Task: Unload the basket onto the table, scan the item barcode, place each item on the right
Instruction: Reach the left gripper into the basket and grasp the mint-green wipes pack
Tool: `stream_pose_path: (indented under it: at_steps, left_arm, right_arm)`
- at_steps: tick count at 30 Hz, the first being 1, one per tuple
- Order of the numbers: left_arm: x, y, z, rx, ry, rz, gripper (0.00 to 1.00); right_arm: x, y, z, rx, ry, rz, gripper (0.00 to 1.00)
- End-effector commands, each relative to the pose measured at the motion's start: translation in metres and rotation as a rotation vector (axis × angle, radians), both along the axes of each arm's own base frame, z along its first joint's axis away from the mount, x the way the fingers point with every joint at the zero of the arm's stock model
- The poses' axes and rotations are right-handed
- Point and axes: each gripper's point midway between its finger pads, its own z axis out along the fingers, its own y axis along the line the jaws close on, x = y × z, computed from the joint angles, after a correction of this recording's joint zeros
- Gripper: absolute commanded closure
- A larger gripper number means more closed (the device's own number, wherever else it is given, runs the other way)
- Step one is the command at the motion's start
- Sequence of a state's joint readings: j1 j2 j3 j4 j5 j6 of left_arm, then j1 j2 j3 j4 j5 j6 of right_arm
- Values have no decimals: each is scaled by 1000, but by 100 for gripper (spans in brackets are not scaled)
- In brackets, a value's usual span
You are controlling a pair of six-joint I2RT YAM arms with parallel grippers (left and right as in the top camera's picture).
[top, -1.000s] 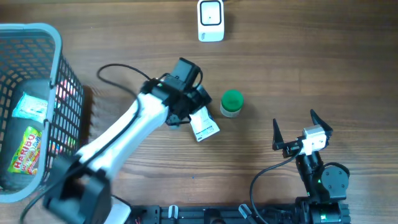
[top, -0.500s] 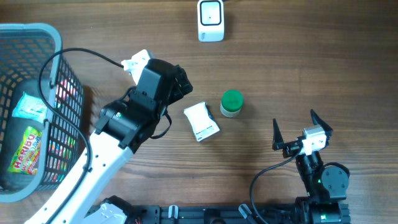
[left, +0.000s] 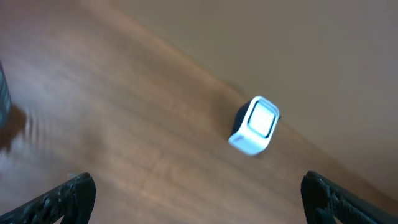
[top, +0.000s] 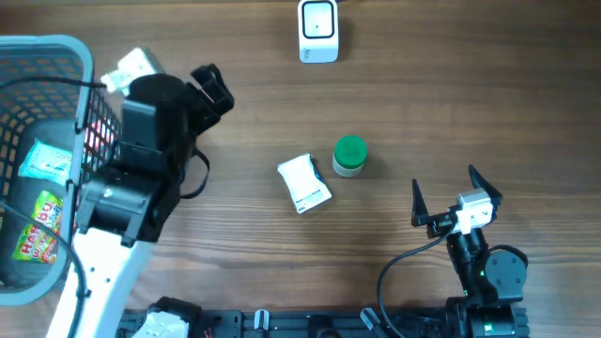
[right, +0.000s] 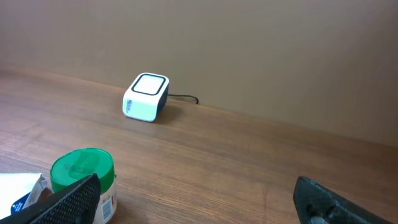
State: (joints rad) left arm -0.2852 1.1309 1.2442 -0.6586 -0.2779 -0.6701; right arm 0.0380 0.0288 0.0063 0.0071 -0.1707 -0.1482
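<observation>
Basket at left edge of table, snack packets inside. Left gripper just right of basket, over bare wood, jaws spread wide, holding nothing. White carton lies flat near table's middle, untouched. Green-lidded jar just beside it, on right. Scanner at far edge, centre. Right gripper toward near-right corner, jaws wide apart, empty.
</observation>
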Motion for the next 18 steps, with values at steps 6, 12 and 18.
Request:
stream_pose_path:
  at_steps: [6, 12, 18]
  left_arm:
    - [-15, 73, 103, 145, -185, 160, 0]
    - [-43, 175, 82, 77, -95, 514, 0]
    - [-74, 252, 36, -150, 23, 769, 0]
  right_arm:
    - [0, -2, 1, -9, -9, -11, 0]
    - [0, -2, 1, -9, -9, -11, 0]
    - [0, -2, 1, -9, -10, -11, 0]
